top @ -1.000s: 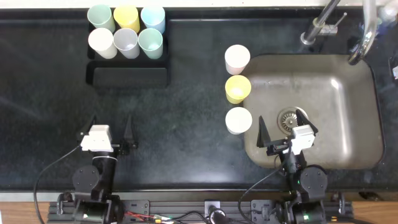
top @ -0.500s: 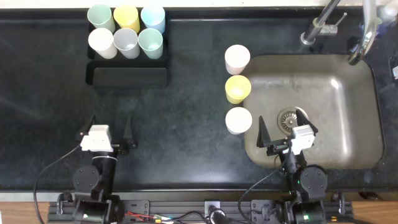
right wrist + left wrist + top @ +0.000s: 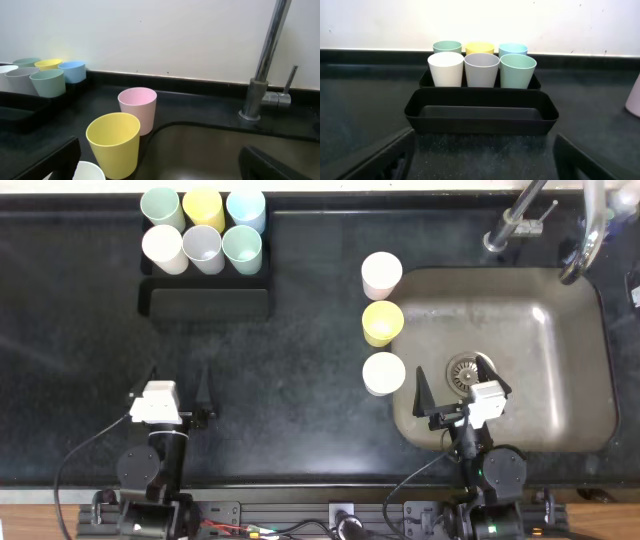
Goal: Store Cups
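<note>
My left jaws and right jaws: released, empty. Pink cup (image 3: 381, 274), yellow cup (image 3: 382, 322), white cup (image 3: 383, 373) queue ahead of right jaws. Tray (image 3: 480, 128) ahead of left jaws, near slot seemingly free for them.

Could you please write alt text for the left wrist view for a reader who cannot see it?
Six cups stand in two rows of three in the rear section of a black tray on a dark counter. The left tool sits open before it.
</note>
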Tool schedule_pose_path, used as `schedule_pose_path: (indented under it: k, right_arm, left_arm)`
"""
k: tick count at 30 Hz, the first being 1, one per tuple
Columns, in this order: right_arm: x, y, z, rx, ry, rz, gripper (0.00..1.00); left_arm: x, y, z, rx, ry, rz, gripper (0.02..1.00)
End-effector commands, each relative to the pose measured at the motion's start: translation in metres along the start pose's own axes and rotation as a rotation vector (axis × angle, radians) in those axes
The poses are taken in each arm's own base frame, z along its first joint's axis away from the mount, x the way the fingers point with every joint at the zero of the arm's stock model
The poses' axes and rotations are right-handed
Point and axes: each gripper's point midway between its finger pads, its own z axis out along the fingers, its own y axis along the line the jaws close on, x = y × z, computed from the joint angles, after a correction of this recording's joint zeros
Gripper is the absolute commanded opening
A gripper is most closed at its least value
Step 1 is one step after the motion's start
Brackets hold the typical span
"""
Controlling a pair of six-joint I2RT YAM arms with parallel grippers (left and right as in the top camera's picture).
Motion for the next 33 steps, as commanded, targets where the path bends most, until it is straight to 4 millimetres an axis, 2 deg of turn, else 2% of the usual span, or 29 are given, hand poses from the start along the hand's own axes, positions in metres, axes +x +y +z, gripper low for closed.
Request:
schedule_pose_path:
  k: [1, 5, 8, 9, 11, 15, 19, 21, 24, 26, 30, 33]
  right_arm:
    - [0.003, 0.0, 0.0, 0.002, 0.0, 0.004, 0.998]
    - [0.003, 0.0, 0.0, 0.001, 0.0, 0.004, 0.996]
    - [0.003, 0.0, 0.0, 0.002, 0.0, 0.004, 0.998]
    - [0.003, 0.0, 0.0, 0.002, 0.0, 0.004, 0.998]
    - [0.003, 0.0, 0.0, 0.002, 0.0, 0.004, 0.998]
    - [0.003, 0.0, 0.0, 0.002, 0.0, 0.004, 0.998]
    - [0.003, 0.0, 0.0, 0.002, 0.0, 0.004, 0.998]
    - [0.003, 0.0, 0.0, 0.001, 0.0, 0.004, 0.993]
    - [0.003, 0.0, 0.0, 0.002, 0.0, 0.004, 0.996]
    - [0.003, 0.0, 0.0, 0.002, 0.0, 0.004, 0.998]
    - [0.003, 0.0, 0.0, 0.002, 0.0, 0.004, 0.998]
    - [0.003, 0.0, 0.0, 0.002, 0.0, 0.004, 0.998]
  left_arm:
    - [-0.013, 0.0, -0.003, -0.007, -0.032, -0.007, 0.875]
    - [-0.049, 0.001, -0.007, -0.013, -0.064, -0.023, 0.884]
    - [-0.089, -0.005, -0.004, 0.002, -0.061, -0.022, 0.934]
    - [-0.103, -0.008, -0.001, 0.011, -0.056, -0.021, 0.989]
    - [-0.134, -0.017, 0.009, 0.038, -0.029, -0.017, 1.0]
    - [-0.186, -0.045, 0.038, 0.098, 0.104, 0.015, 0.998]
    - [-0.223, -0.082, 0.067, 0.133, 0.205, 0.057, 1.0]
    - [-0.238, -0.109, 0.084, 0.167, 0.239, 0.077, 1.0]
    - [-0.247, -0.149, 0.11, 0.22, 0.303, 0.065, 1.0]
    - [-0.244, -0.171, 0.125, 0.236, 0.367, 0.034, 1.0]
    - [-0.219, -0.207, 0.153, 0.222, 0.535, -0.034, 1.0]
    - [-0.194, -0.233, 0.169, 0.221, 0.669, -0.083, 1.0]
